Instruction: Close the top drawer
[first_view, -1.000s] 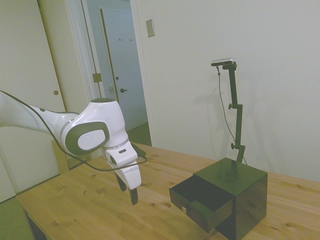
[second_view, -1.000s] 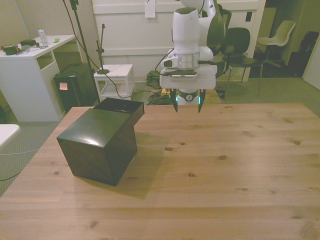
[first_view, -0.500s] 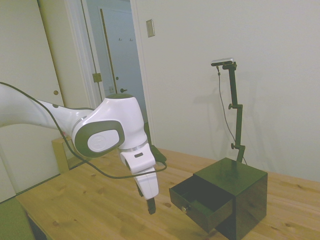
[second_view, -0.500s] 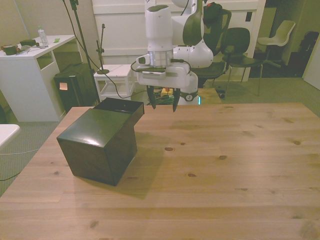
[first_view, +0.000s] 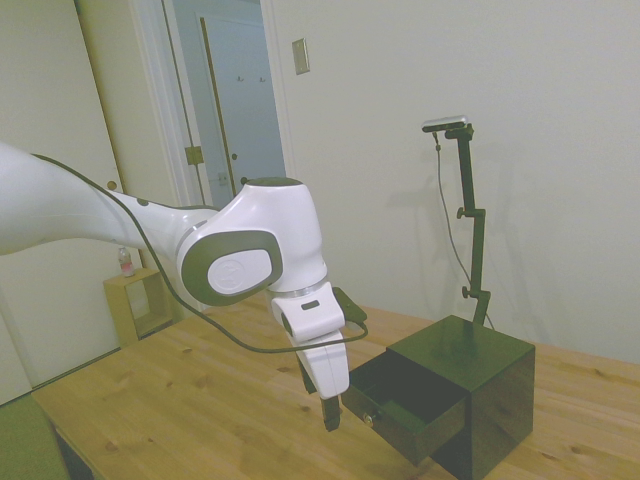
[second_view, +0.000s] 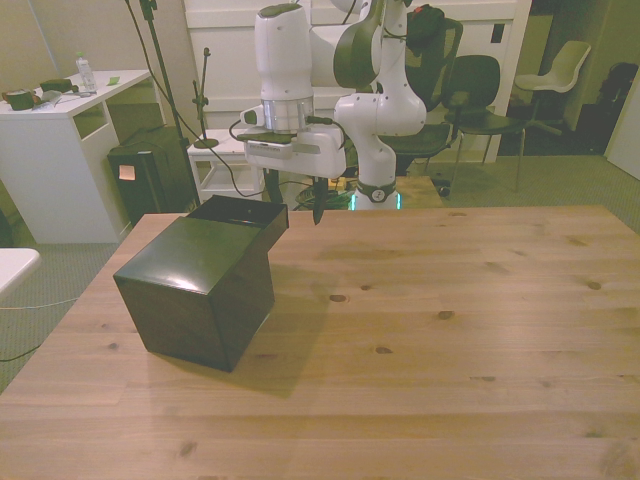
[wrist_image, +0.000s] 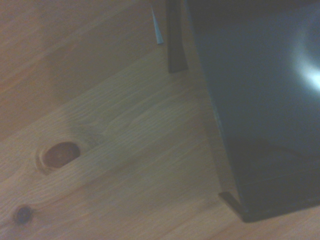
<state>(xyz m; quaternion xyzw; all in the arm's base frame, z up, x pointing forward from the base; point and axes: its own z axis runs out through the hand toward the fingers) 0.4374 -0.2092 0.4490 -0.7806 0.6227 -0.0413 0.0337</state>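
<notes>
- The gripper (first_view: 331, 420) points down, its dark tips hanging just in front of the top drawer (first_view: 405, 404). In the front view the gripper (second_view: 317, 213) shows edge-on as one dark sliver, so how far the fingers stand apart cannot be told. They appear to hold nothing.
- The top drawer is pulled well out of the black cabinet (first_view: 484, 384), its inside dark. The arm's white wrist hides one front corner in the side view, and a small metallic knob (first_view: 369, 418) just shows beside the tips.
- The cabinet's face below the open drawer is mostly hidden by that drawer in the side view.
- In the front view only the drawer's open rim (second_view: 240, 212) shows past the cabinet (second_view: 198, 290); its front is hidden.
- The wrist view is blurred: a dark shiny surface (wrist_image: 260, 100) over the wooden table (wrist_image: 110, 150), and which part of the cabinet it is cannot be told.
</notes>
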